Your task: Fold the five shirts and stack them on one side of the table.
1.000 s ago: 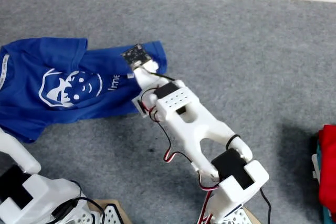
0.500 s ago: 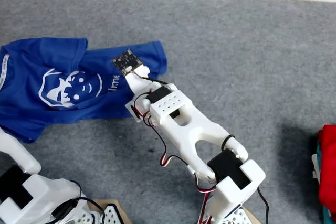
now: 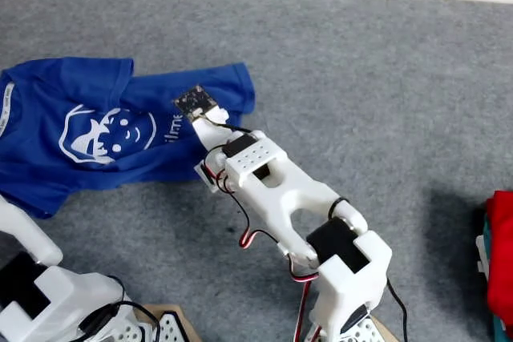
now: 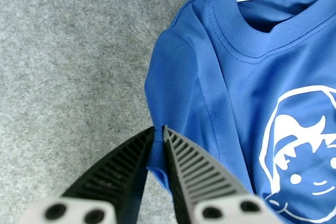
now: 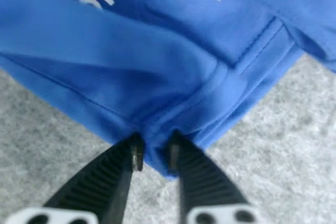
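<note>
**A:** The shirt (image 3: 80, 118), blue, lies spread on the grey table (image 3: 361, 78), print up, towards the left of the high view.

**B:** And both arms are on it! The left claw (image 4: 159, 128) is down at the sleeve edge, its jaws all but together with a fold of blue cloth nipped between them.

**A:** Collar and the white cartoon face sit just beyond that claw. What about the other side?

**B:** The right claw (image 5: 154, 150) has the hem. Its jaws are narrow, with a bunched blue edge caught between the tips and grey table just beside them.

**A:** From above, the right arm stretches across from the near edge, its wrist over the shirt's right end, by the white lettering.

**B:** Well apart, at the far right edge, sits a red cloth (image 3: 501, 246), only partly in frame.
</note>
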### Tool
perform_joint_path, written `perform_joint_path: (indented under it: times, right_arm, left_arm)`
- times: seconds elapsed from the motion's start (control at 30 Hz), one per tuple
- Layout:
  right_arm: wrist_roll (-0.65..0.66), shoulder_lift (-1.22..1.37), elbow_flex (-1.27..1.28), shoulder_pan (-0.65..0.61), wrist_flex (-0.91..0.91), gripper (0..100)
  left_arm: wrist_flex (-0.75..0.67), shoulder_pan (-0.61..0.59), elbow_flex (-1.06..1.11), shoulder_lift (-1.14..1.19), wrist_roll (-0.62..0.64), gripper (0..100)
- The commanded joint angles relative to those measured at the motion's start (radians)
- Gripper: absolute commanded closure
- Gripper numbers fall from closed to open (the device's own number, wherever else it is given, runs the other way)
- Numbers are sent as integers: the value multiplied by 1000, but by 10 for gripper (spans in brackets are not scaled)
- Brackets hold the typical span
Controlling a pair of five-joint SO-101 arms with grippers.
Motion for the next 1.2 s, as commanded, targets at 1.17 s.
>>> perform_joint_path:
  times: [1.17]
  right_arm:
    - [301,-1170,-378,206,697,991]
  left_arm:
    - [210,-65,-610,-407,299,969]
